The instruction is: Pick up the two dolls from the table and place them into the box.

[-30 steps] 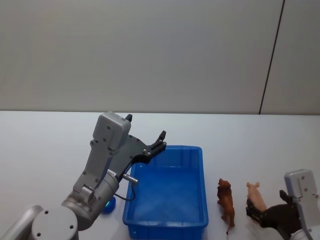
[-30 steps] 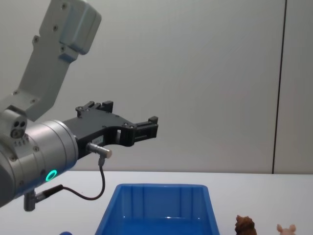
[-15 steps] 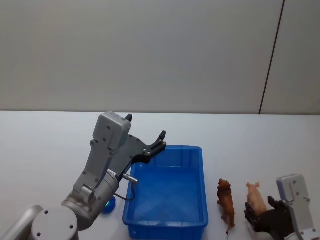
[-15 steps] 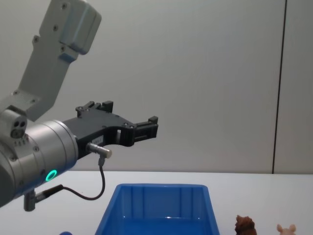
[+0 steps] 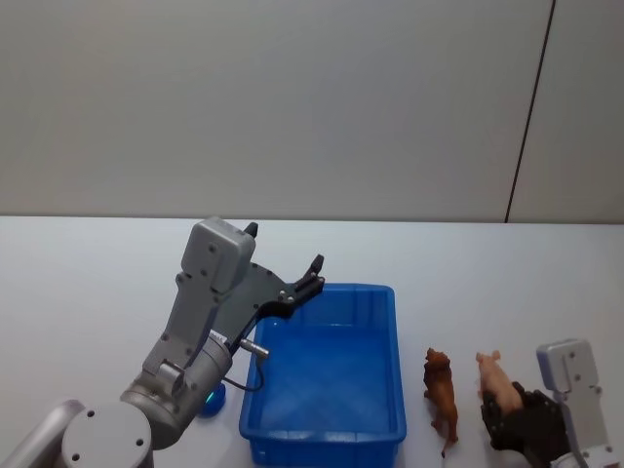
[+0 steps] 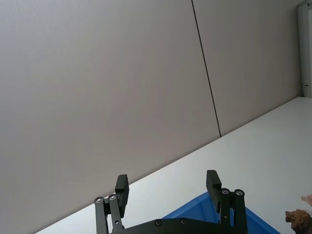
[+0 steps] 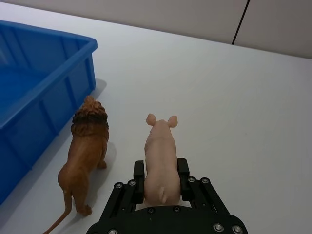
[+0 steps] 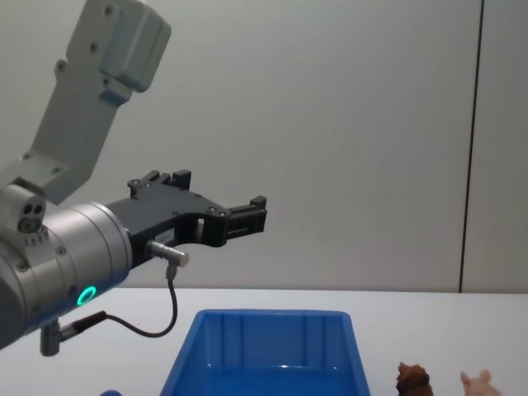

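On the white table (image 5: 97, 273) stands the blue box (image 5: 395, 331) (image 7: 73, 44) (image 8: 272, 318). To its right stands the brown shaggy doll (image 5: 441, 390) (image 7: 87, 151) (image 8: 412, 379). Right of that is the pink pig doll (image 5: 495, 378) (image 7: 160, 151) (image 8: 476, 382). My right gripper (image 5: 504, 411) (image 7: 161, 171) is low at the table's near right, shut on the pig's rear, one finger pressed on each flank. My left gripper (image 5: 285, 249) (image 8: 219, 194) (image 6: 166, 180) hangs open and holds nothing above the box's far left corner.
A small blue object (image 5: 212, 400) lies on the table by the box's near left side, under my left arm. A plain wall with a dark vertical seam (image 5: 526, 117) rises behind the table. White tabletop stretches beyond and to the right of the dolls.
My right gripper slid forward around the pig and shut on it; the pig shifted slightly left. The left arm, the box and the brown doll stayed still.
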